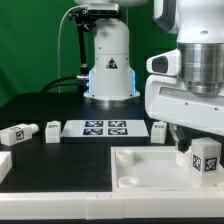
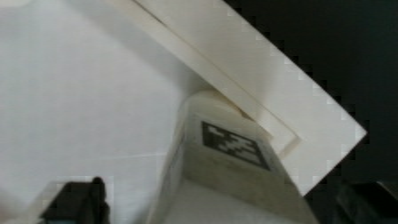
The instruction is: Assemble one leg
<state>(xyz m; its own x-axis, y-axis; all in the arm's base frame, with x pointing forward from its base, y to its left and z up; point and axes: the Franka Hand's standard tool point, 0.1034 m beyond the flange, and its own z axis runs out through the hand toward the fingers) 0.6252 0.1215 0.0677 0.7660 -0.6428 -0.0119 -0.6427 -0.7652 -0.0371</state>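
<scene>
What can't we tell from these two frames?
- Leg seated in the tray-like piece or held above: contact hidden in both views.
- Leg's lower end: cut off by the wrist view's edge.

Hand point(image 1: 193, 147) open, fingers apart in the wrist view; leg point(image 1: 205, 160) cropped by the frame edge
</scene>
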